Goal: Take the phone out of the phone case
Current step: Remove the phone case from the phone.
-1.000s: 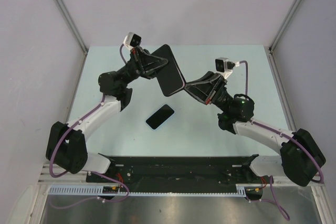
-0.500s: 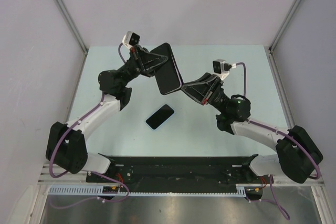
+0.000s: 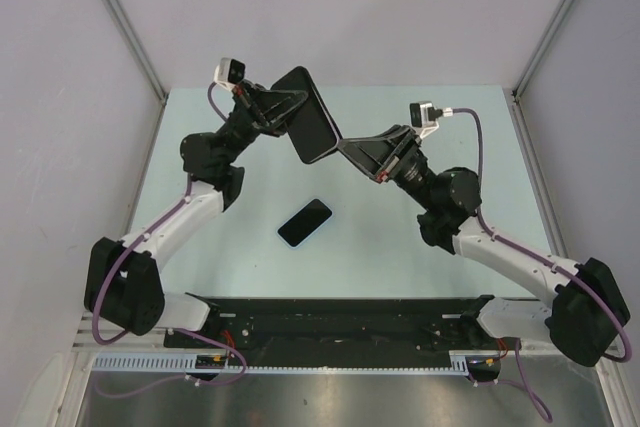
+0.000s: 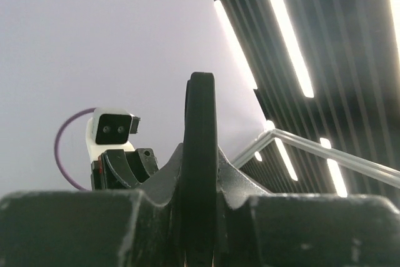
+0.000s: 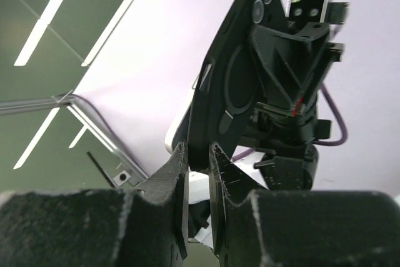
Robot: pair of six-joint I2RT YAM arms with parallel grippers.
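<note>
Above the bench (image 3: pixel 380 247), your left tool (image 3: pixel 287 107) is pinching the phone case (image 3: pixel 312 129) by its upper-left edge. Your right tool (image 3: pixel 343 146) is pinching its lower-right corner. Case is tilted, off the surface. A dark, blue-rimmed phone (image 3: pixel 305 222) lies flat on the bench below, apart from both tools.

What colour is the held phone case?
The phone case is black; clearest in the right wrist view.
</note>
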